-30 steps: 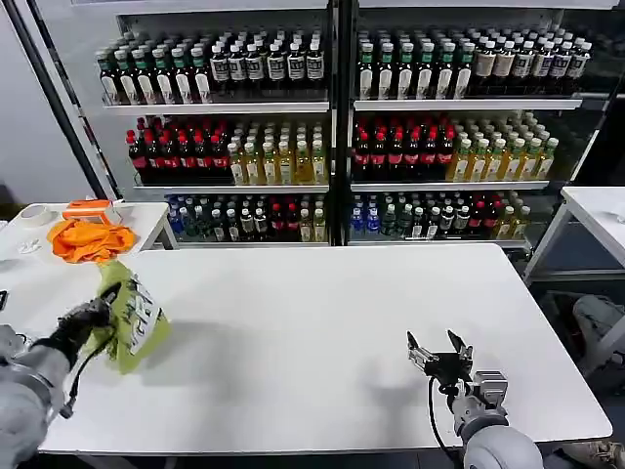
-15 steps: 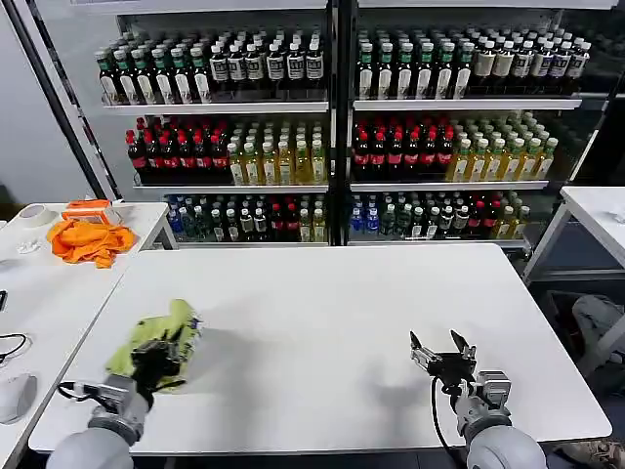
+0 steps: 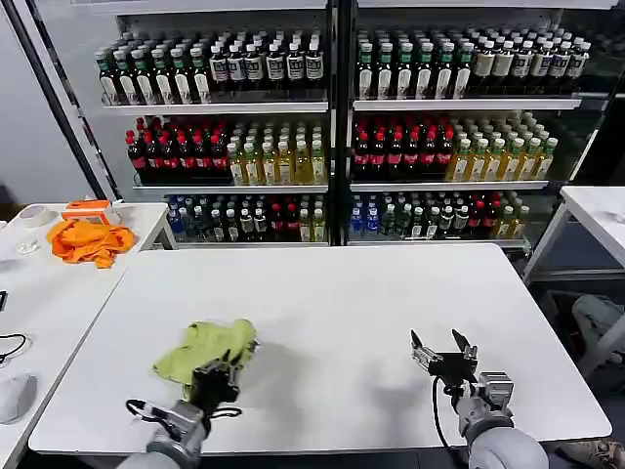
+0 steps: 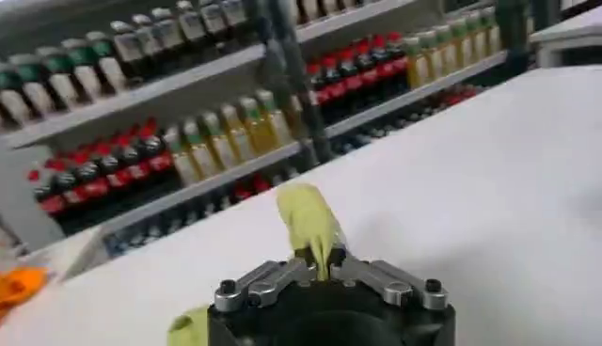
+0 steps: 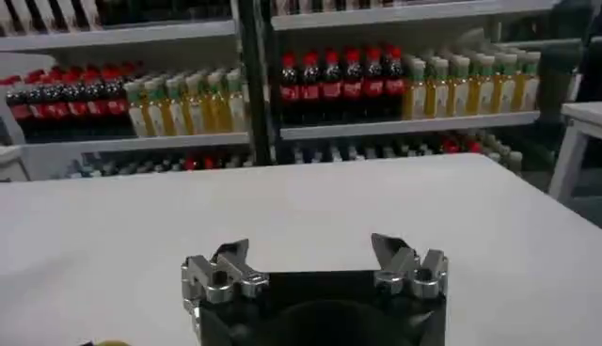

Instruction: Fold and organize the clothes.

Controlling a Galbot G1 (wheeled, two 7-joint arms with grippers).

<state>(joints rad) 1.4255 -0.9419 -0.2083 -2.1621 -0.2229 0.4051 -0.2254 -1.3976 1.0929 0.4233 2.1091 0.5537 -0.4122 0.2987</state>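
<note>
- Nearest, the left gripper point(image 3: 217, 376) is clamped on the lime T-shirt point(image 3: 203, 348), its jaws pinched together on a fold of the thin fabric at the near-left part of the white table point(image 3: 342, 293).
- Opposite, the right gripper point(image 3: 441, 354) hovers low over the near-right part of the table, fingers spread apart and holding nothing.
- Crumpled, the T-shirt hangs in 1 bunch with neither sleeves nor hem showing; folding cannot begin until it is spread.
- Risk: only 1 small pinch holds the soft cloth, so it may slip free or drag into a tighter wad.
- Farther left, an orange cloth point(image 3: 91, 240) lies on a side table.
- Beyond, shelves of bottles point(image 3: 332, 127) stand along the back.
</note>
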